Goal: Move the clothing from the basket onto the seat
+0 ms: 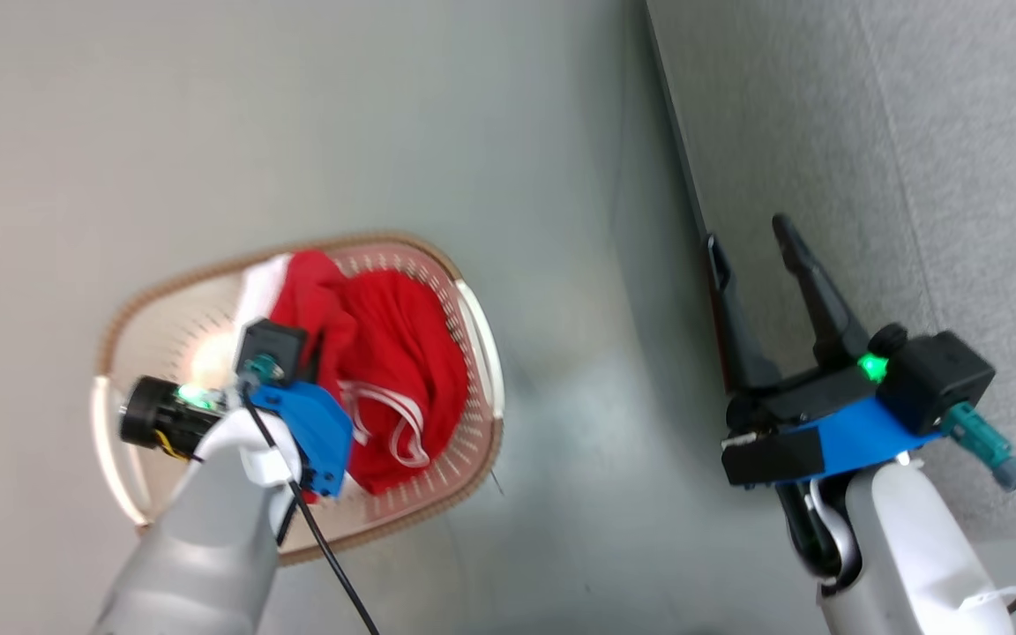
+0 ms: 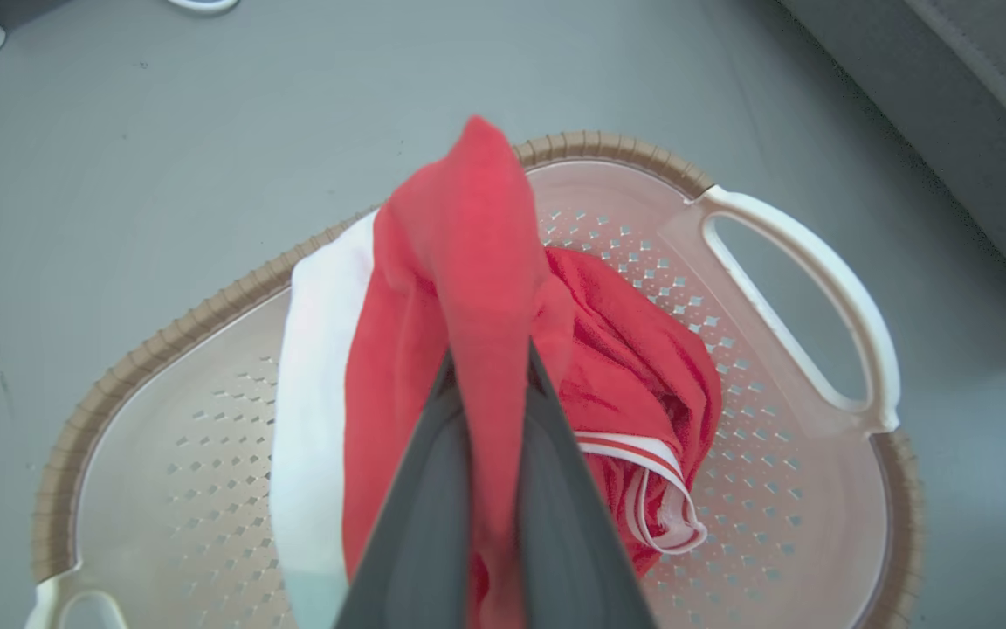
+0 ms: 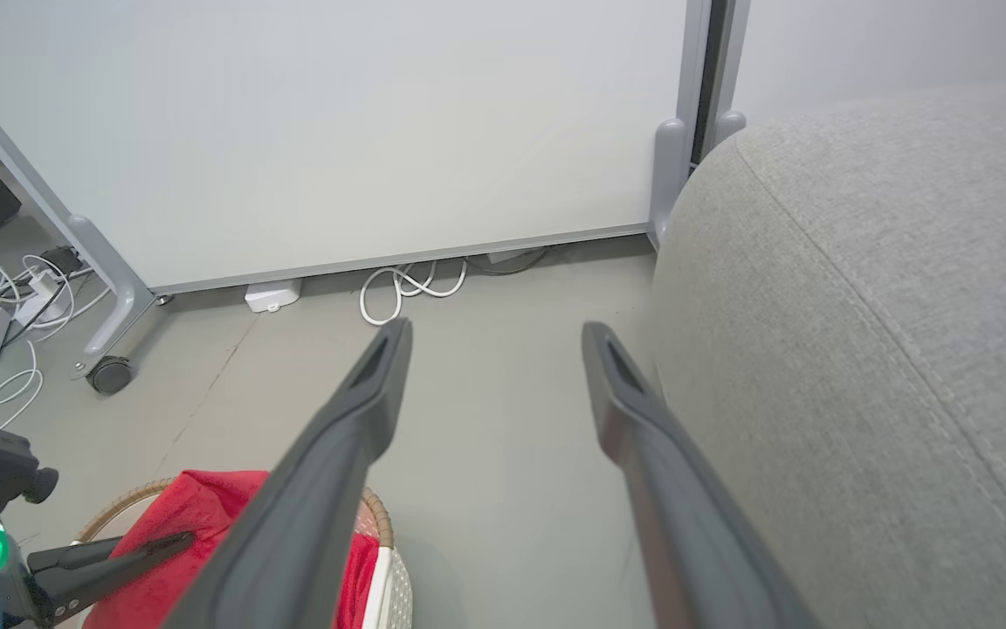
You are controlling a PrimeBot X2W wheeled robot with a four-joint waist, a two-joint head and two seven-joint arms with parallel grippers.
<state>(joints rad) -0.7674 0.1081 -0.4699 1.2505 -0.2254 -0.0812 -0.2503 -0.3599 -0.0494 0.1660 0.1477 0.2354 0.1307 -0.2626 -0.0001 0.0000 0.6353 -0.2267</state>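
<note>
Inside the basket, bunched red clothing

Lab-like room, wheeled white partition, loose cables on grey floor

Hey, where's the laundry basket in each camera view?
Head view: laundry basket lower left.
Left wrist view: laundry basket centre, reaching the bottom edge.
Right wrist view: laundry basket bottom-left corner.
Shared landmark: the red clothing in it.

Bright diffuse light, soft shadow on floor along the seat, pale sheen further out, head view slightly soft.
</note>
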